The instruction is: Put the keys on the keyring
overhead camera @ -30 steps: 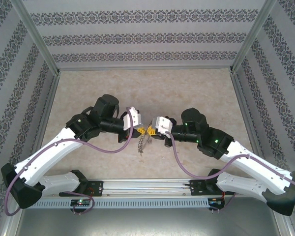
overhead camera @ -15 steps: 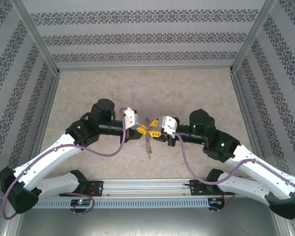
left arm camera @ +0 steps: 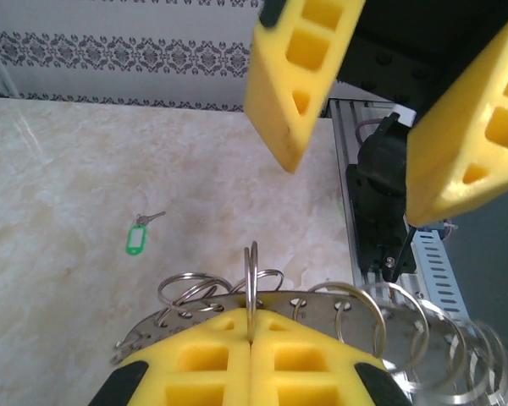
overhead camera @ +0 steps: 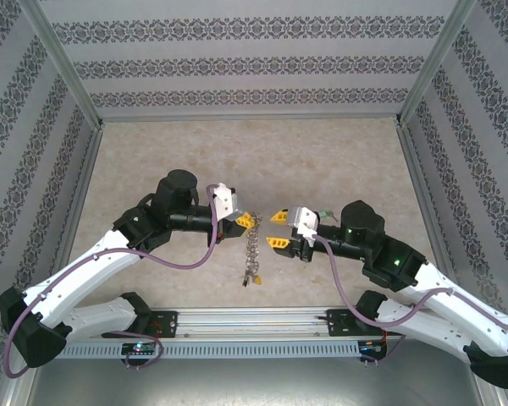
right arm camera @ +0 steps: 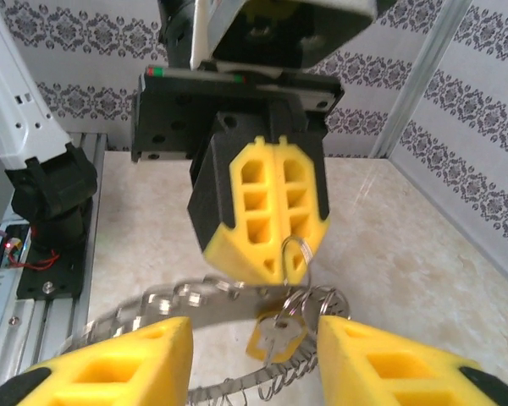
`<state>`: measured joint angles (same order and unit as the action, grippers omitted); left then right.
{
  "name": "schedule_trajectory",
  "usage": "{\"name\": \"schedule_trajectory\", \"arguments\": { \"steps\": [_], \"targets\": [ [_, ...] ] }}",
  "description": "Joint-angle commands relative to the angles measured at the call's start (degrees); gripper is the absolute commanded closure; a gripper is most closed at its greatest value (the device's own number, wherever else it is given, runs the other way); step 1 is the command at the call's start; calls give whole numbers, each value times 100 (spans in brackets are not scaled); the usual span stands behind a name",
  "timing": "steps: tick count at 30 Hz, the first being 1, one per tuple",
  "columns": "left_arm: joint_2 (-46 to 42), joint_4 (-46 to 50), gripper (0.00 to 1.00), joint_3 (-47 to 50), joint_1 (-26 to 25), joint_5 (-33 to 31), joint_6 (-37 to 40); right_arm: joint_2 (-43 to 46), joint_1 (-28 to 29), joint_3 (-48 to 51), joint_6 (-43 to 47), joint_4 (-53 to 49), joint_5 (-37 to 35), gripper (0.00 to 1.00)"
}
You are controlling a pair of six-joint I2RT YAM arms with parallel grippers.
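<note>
Overhead view: two white-and-black arms in from the lower corners of the frame, above a beige marbled tabletop (overhead camera: pixel 322 161), nearly meeting at the centre. Just left of centre, the yellow left fingers (overhead camera: pixel 244 222), clenched on the top of the keyring (overhead camera: pixel 252 254). Below that grip, a thin silvery strand dangling straight down toward the lower middle of the frame. Unclear whether its lower end touches the tabletop. Just right of centre, the yellow right fingers (overhead camera: pixel 278 244), spread apart, grasping nothing, close beside the keyring.

Left wrist view: at bottom centre, the left fingers (left arm camera: pixel 250 364) pressed together on one upright wire loop. To either side of them, the keyring (left arm camera: pixel 279 298) as a curved grey metal band fringed with more silver loops, trailing off toward the lower right. In the upper right, the right fingers (left arm camera: pixel 298 76), released, with a wide gap between. At centre left, flat on the tabletop (left arm camera: pixel 68 169) and well apart from everything else, the green key (left arm camera: pixel 137 238): a green tag with a small metal piece at its upper end.

Right wrist view: in the two bottom corners, the right fingers (right arm camera: pixel 110 364), wide open. In the middle of the frame, the left fingers (right arm camera: pixel 271 211), shut on a small wire loop. Just beneath, the keyring (right arm camera: pixel 203 306) arching across the lower half. Under the band, between the open fingers, the yellow key (right arm camera: pixel 273 337): a yellow head behind a small silver blade. Unclear whether hooked onto the ring.
</note>
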<state>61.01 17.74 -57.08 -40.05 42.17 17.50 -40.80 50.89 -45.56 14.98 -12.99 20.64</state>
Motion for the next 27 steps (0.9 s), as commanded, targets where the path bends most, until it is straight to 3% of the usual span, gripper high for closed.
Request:
{"name": "schedule_trajectory", "arguments": {
  "steps": [1,7,27],
  "targets": [
    [-22,108,100,-298,6,-133,20,153,81,208,-510,245,129,54],
    [0,112,100,-304,15,-330,-3,101,146,481,-949,614,53,51],
    [135,28,100,-409,24,-677,-203,-365,276,803,-1126,1225,-39,54]
  ]
}}
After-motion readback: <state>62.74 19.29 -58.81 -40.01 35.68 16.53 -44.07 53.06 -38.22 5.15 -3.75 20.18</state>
